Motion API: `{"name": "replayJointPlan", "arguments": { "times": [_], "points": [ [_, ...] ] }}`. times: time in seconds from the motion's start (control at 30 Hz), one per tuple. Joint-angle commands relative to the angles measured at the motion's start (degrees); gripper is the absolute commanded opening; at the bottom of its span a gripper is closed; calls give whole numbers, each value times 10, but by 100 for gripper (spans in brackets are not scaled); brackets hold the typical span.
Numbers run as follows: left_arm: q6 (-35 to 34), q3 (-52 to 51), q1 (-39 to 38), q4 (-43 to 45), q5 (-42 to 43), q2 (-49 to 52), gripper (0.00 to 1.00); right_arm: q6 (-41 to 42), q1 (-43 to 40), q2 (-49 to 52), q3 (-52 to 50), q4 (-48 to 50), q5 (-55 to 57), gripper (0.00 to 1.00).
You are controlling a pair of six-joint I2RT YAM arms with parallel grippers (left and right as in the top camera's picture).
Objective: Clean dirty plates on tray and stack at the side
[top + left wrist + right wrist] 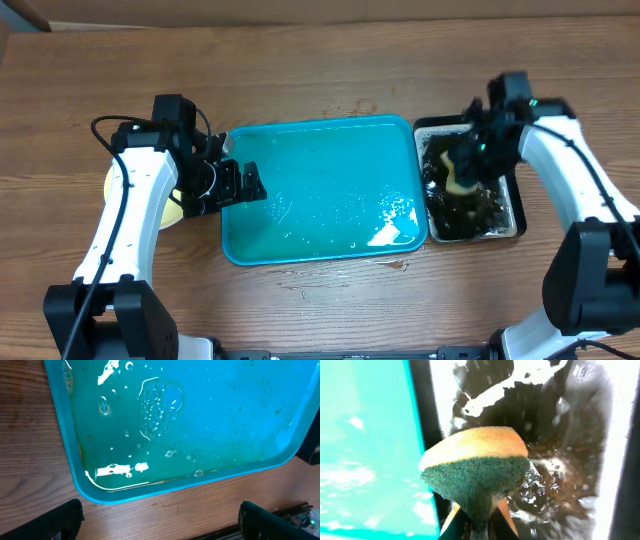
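Sponge (476, 465) drop-off looks like the step in hand. Your right gripper (465, 165) pinches it by the green scourer side above the murky black tray (519, 205), so lower well inside the rim before releasing. Left gripper (243, 183) hangs wide open and empty over the left rim of the turquoise tray (320, 125). No plates lie on it — one pale yellow-green plate (175, 208) shows just left, under that arm.

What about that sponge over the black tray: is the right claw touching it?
Touching. The right wrist view shows the sponge squeezed down to a narrow neck at the bottom, where the right gripper pinches it between its fingers.
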Motion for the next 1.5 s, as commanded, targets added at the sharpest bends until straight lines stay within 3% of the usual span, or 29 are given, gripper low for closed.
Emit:
{"name": "replayJointPlan", "arguments": {
  "times": [0.0,0.23,0.37,0.57,0.73,1.0,1.2,1.47],
  "points": [
    [2,1,-3,-3,8,-9,100,2,2,-8,41,-30,-11,6],
    [2,1,-3,-3,8,-9,100,2,2,-8,14,-25,-10,11],
    [2,1,-3,-3,8,-9,100,2,2,-3,-59,49,-10,13],
    [2,1,-3,-3,8,-9,100,23,2,1,-204,217,-10,25],
    [2,1,-3,-3,8,-9,100,45,2,1,-247,272,-10,33],
    [2,1,-3,-3,8,-9,100,45,2,-11,-188,203,-9,39],
    [2,1,-3,-3,8,-9,100,47,2,-47,-85,131,16,53],
    [2,1,-3,12,8,-9,100,48,2,-97,-9,34,16,50]
  ]
}}
